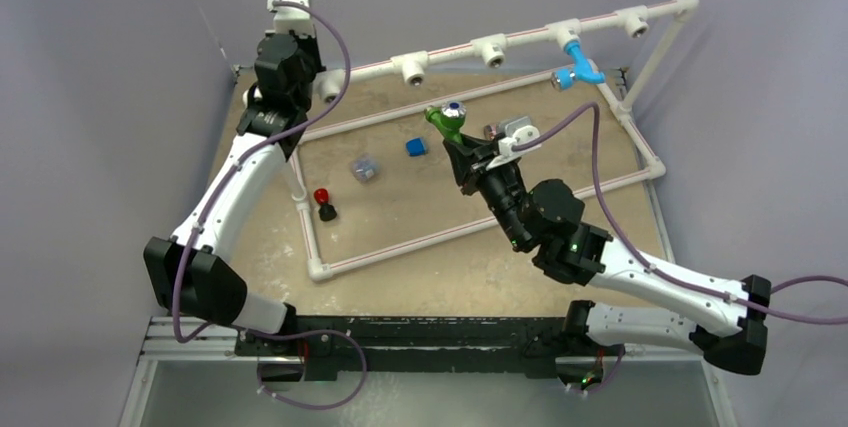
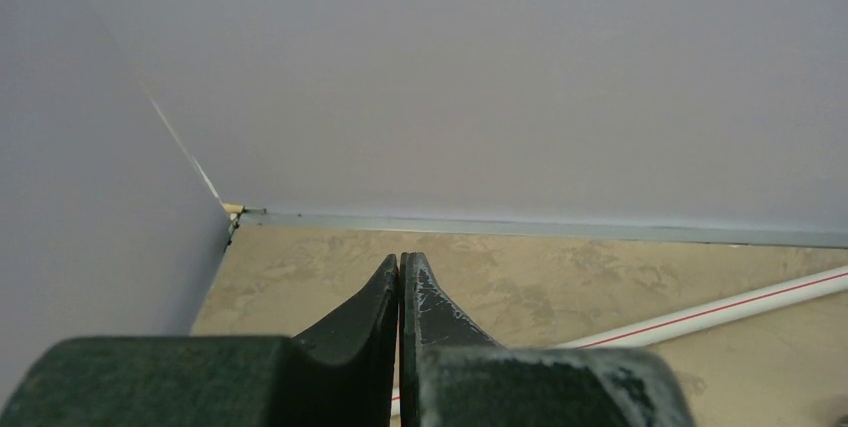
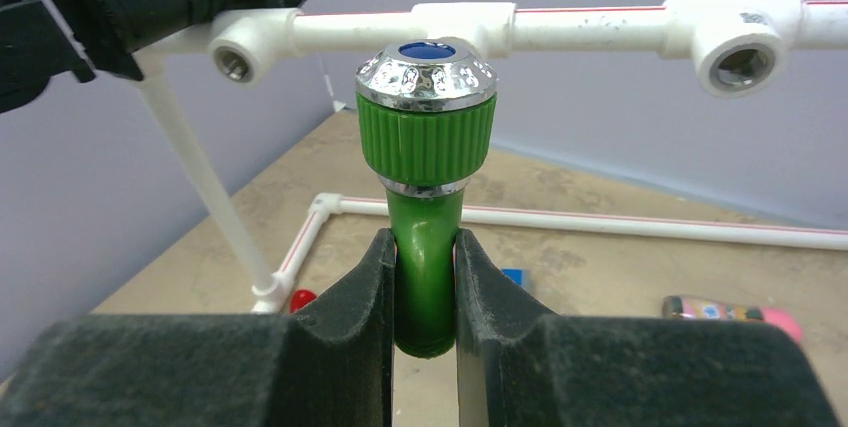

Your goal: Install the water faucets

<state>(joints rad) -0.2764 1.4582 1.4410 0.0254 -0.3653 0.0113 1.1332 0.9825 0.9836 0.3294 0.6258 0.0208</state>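
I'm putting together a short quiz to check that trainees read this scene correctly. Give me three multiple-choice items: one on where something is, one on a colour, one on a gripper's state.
1. Where is the light blue faucet? A lying loose; B mounted on the raised white pipe; C held by an arm.
2. What colour is the thing the right gripper holds? A red; B yellow; C green.
3. How is the left gripper? A shut and empty; B open and empty; C shut on a faucet.

Key:
1 B: it hangs from a fitting toward the pipe's right end.
2 C: the green faucet sits clamped between the jaws.
3 A: its jaws meet with nothing between them.
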